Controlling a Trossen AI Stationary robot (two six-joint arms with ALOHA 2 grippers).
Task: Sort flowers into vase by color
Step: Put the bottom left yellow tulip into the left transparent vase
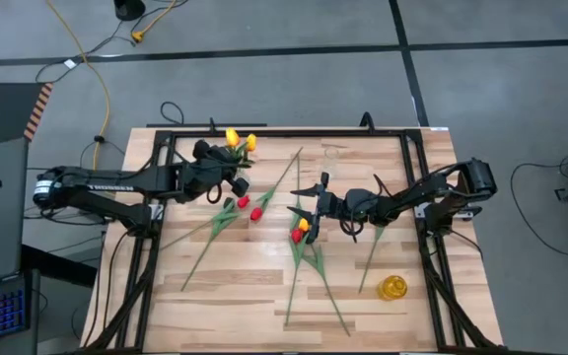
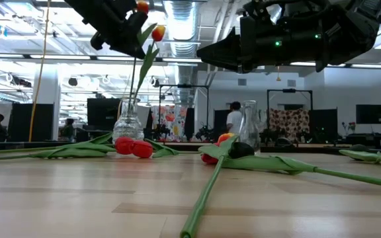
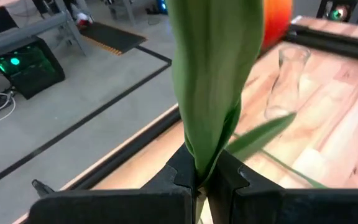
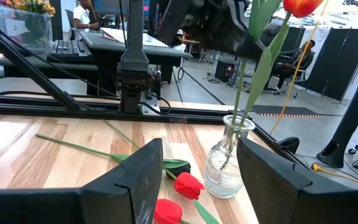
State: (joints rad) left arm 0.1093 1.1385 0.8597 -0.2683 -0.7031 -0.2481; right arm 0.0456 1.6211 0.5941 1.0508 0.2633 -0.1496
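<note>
Wooden table (image 1: 245, 286) holding scattered tulips (image 1: 249, 207). My left claw (image 3: 199, 180) is pinching a yellow tulip (image 1: 250, 143) over the far-left vase (image 2: 127, 122); I'm feeding the stem straight. Right claw (image 4: 197, 174), parted, is hovering mid-table.

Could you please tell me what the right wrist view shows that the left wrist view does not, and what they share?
Only the right wrist view shows the two red tulip heads lying on the wooden table and the right gripper, jaws open. Only the left wrist view shows an empty clear glass vase. Both show the left gripper and an orange-red tulip head.
</note>
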